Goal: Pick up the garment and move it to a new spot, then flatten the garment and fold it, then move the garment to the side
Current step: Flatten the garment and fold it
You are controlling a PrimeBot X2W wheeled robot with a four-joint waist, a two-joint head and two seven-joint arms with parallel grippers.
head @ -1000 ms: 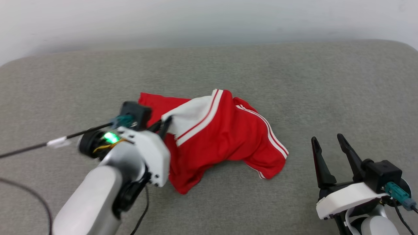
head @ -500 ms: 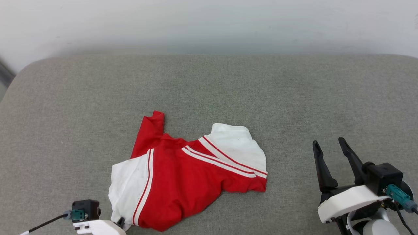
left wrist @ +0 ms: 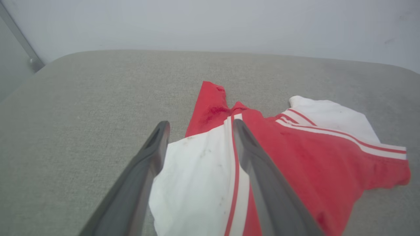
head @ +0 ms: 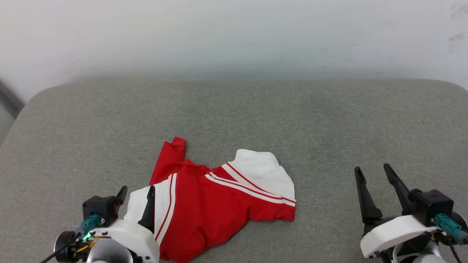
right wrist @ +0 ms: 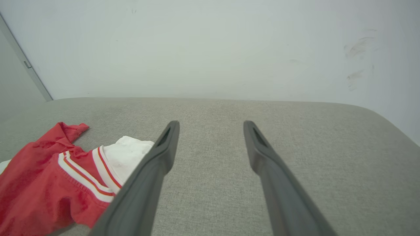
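The garment (head: 219, 208) is a red T-shirt with white sleeves and striped trim, lying crumpled on the grey cushion (head: 256, 117), near the front and left of centre. My left gripper (head: 137, 190) stands open at the garment's near left end. Its two fingers straddle one white sleeve (left wrist: 197, 170) without pinching it. The left wrist view looks over that sleeve to the red body (left wrist: 311, 150) and the other white sleeve. My right gripper (head: 372, 168) is open and empty over bare cushion, well to the right of the garment. In the right wrist view my right gripper (right wrist: 211, 124) has the garment (right wrist: 49, 177) at its lower left.
The grey cushion has rounded corners, with its left edge (head: 22, 113) and right edge (head: 459, 87) in sight. A pale wall (head: 234, 36) rises straight behind it. A grey strip (head: 7, 98) runs down beside the wall at far left.
My left gripper has pulled the garment toward the near left, then opened and let the sleeve go. The head view has shifted too. The right gripper stays open in place.
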